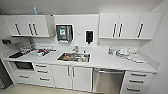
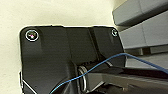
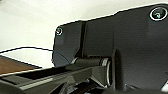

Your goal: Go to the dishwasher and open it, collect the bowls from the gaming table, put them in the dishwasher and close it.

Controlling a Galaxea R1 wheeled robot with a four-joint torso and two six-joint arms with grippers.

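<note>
The dishwasher (image 1: 108,81) sits under the white counter at the right, its stainless-steel front closed and a horizontal bar handle across its top. I face the kitchen unit from a short distance. The bowls and the gaming table are out of view. The wrist views show the robot's own dark plate and bar against pale floor.
A sink (image 1: 74,57) with dishes in it is set in the counter (image 1: 100,61) left of the dishwasher. White drawers (image 1: 136,81) flank the dishwasher on the right and white cabinet doors (image 1: 72,77) on the left. A wall stands at the far right. Clutter lies on the counter's left end.
</note>
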